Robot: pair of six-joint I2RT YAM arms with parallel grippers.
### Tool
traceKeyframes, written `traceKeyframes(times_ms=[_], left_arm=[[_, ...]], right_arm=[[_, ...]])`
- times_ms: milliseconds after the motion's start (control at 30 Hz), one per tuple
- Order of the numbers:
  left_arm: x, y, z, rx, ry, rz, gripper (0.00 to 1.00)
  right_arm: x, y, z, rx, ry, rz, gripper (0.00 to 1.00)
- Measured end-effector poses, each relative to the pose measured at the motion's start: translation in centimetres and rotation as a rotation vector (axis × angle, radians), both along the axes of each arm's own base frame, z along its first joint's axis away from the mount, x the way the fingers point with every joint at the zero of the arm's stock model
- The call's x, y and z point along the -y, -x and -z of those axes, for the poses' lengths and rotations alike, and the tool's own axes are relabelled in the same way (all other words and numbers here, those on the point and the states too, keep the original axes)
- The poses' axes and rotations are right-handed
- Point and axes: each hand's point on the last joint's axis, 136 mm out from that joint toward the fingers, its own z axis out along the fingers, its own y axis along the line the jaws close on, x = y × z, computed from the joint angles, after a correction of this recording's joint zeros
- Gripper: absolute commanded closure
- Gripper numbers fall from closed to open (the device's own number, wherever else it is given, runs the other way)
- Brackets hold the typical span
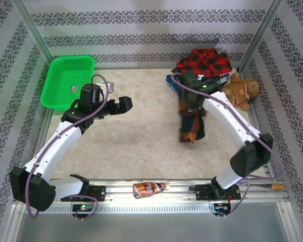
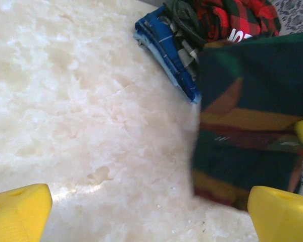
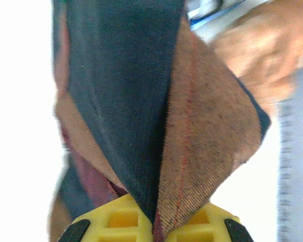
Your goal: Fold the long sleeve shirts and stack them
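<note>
Pinching one plaid shirt (image 1: pixel 192 127): right claw (image 3: pixel 154 221).

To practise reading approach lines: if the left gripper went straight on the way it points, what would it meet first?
The left gripper probably meets the bare table first, short of the plaid shirt hanging from the right gripper; depth is unclear.

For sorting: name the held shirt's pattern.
Plaid shirt: navy, green, orange and red; clearest in left wrist view.

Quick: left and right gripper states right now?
Left gripper: open, holding nothing.
Right gripper: closed on the plaid shirt.
</note>
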Motion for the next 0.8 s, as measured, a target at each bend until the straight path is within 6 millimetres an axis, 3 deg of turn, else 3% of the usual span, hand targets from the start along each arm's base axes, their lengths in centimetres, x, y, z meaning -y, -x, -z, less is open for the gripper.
traceKeyframes(times_ms=[100,133,233,333,467,533,633,700,800], left_arm=[[0.0,-0.3,-0.2,0.003,0.001,0.001,0.00],[0.1,-0.3,-0.1,0.000,0.000,0.002,0.00],[0.2,-0.5,0.6,-0.021,-0.002,0.007,0.00],[0.2,-0.4,1.3,-0.038,-0.001,0.013,0.00],[-0.1,0.0,2.5,-0.065,-0.009,0.007,0.00],[-1.6,0.3,4.6,-0.117,-0.054,-0.047,0.00],[-4.2,0.9,7.5,-0.205,-0.100,-0.132,0.00],[-4.9,1.1,7.8,-0.206,-0.107,-0.167,0.00],[-5.4,1.6,7.2,-0.186,-0.085,-0.202,0.00]], right_arm=[[2.4,1.2,-5.1,0.113,0.156,-0.001,1.00],[2.6,1.5,-5.8,0.124,0.198,-0.012,1.00],[1.2,2.0,-5.0,0.085,0.305,-0.075,1.00],[-2.5,1.7,0.6,-0.051,0.369,-0.143,1.00],[-9.3,2.0,12.2,-0.280,0.391,-0.214,1.00],[-12.9,3.2,17.1,-0.377,0.352,-0.243,1.00],[-16.5,4.1,20.4,-0.448,0.252,-0.227,0.85],[-18.4,4.7,21.4,-0.475,0.162,-0.208,0.68],[-21.0,5.8,21.8,-0.515,0.019,-0.195,0.51]])
